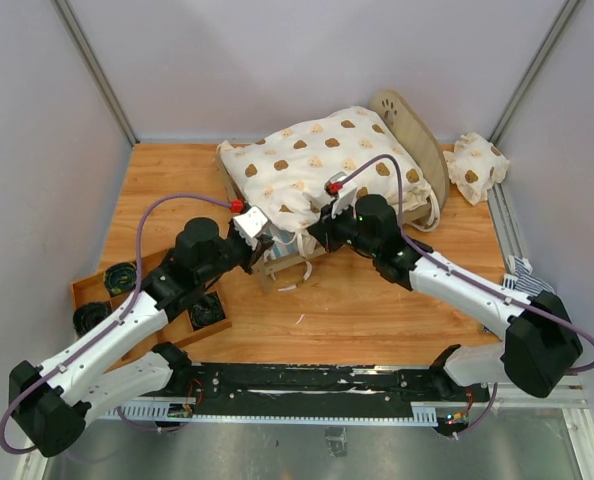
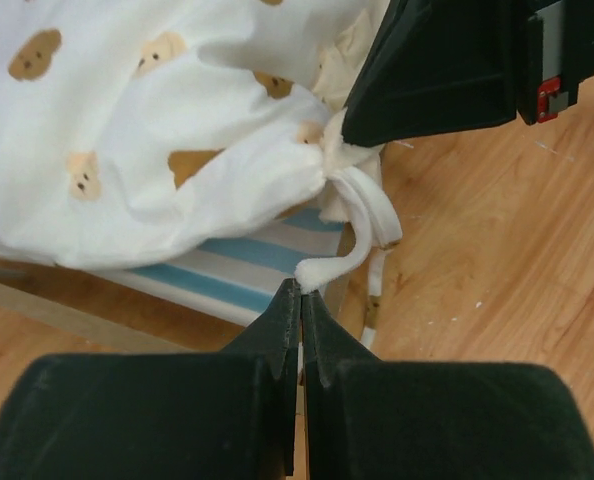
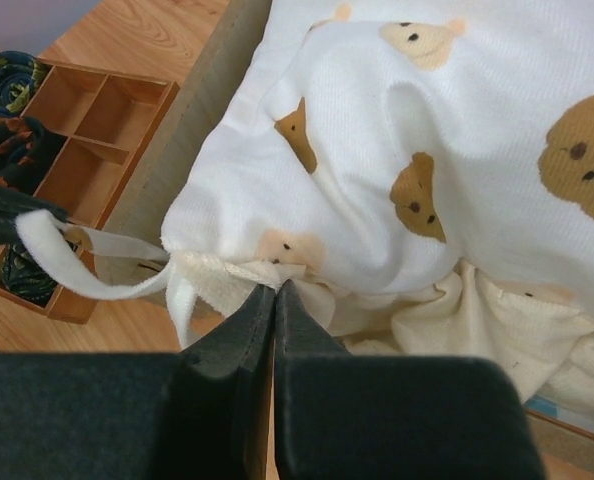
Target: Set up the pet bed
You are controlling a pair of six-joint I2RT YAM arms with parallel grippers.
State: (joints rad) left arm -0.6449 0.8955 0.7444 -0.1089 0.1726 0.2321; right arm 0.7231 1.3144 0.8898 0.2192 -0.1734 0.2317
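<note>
The pet bed (image 1: pixel 409 125) stands at the back of the table, with its arched paw-print headboard at the far right. A cream bear-print cover (image 1: pixel 312 165) lies bunched over it, and the blue-and-white striped mattress (image 2: pixel 232 262) shows under the cover's near corner. My left gripper (image 2: pixel 302 290) is shut on the end of a white tie strap (image 2: pixel 362 225) that hangs from that gathered corner. Just right of it, my right gripper (image 3: pixel 275 290) is shut with its tips pinching the gathered corner of the cover (image 3: pixel 417 130). The strap (image 3: pixel 82 275) runs from there to the left gripper.
A wooden compartment tray (image 1: pixel 92 290) holding dark rolled items sits at the front left under the left arm. A small bear-print pillow (image 1: pixel 475 165) lies at the back right beside the headboard. Grey walls enclose the table on three sides.
</note>
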